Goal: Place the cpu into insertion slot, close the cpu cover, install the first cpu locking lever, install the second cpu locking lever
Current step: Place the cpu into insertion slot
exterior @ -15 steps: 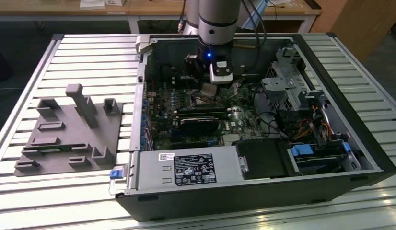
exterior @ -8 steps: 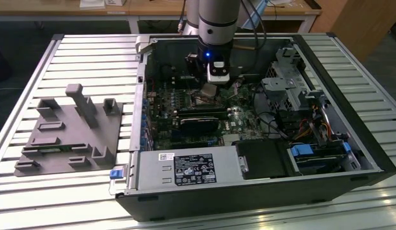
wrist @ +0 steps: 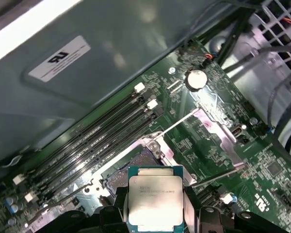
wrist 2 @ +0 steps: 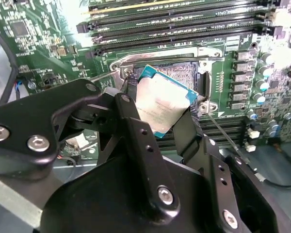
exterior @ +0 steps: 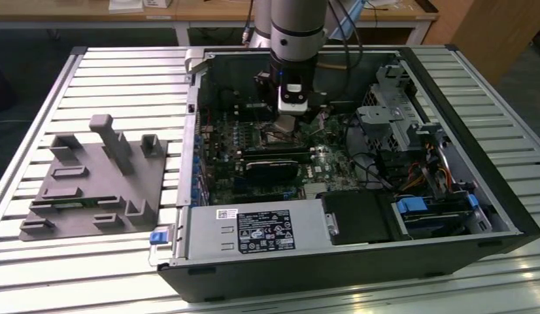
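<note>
Two fingers [wrist 2: 186, 128] clamped on the cpu [wrist 2: 161, 104], chip tilted, metal top up, just above the insertion slot [wrist 2: 184, 72].

Soft overhead light brightens the ribbed silver metal bench [exterior: 95, 85] and leaves the open black computer case [exterior: 340, 268] shadowed inside, while white glare washes the green circuit board [wrist 2: 68, 19] and the flat square silver-grey cpu [wrist 2: 160, 104] in the second wrist view.

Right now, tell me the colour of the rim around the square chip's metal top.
Teal, framing the small square silver-grey cpu; clearest in the first wrist view.
</note>
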